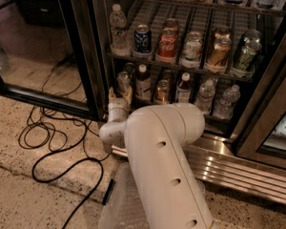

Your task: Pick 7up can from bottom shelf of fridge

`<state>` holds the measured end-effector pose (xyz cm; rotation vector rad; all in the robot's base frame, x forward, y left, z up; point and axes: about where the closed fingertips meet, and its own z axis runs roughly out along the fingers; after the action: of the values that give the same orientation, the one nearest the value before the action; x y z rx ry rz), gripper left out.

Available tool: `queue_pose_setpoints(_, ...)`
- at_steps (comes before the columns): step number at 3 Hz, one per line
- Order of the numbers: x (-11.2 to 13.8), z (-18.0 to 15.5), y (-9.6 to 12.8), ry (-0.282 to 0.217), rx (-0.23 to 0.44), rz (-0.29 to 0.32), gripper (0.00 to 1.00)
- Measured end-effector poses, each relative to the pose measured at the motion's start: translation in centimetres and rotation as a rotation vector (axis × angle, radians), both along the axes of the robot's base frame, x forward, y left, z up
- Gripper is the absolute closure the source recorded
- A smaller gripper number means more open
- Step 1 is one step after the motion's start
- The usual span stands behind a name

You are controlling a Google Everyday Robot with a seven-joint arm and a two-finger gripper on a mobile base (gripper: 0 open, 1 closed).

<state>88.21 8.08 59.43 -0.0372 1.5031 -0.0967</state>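
Note:
The 7up can [123, 81], small and silvery, stands at the left end of the bottom shelf [214, 119] of the open fridge [274, 70]. My gripper [120, 95] is right in front of the can and slightly below it. Its two beige fingertips [112, 93] are spread apart, open, with nothing held between them. My white arm [162, 161] fills the lower middle of the view and hides part of the shelf's front edge.
Beside the can on the bottom shelf stand a dark bottle [143, 81], a gold-amber can [162, 90], another bottle [183, 87] and two water bottles [205, 95]. The rack above carries several cans. The dark door frame [83, 56] is close on the left. Black cables [52, 142] lie on the floor.

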Motion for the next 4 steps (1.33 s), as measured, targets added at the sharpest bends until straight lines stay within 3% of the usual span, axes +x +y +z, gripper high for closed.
queue_pose_setpoints(4,2.7,0.3,-1.7,-0.019,-0.048,-0.057,0.4)
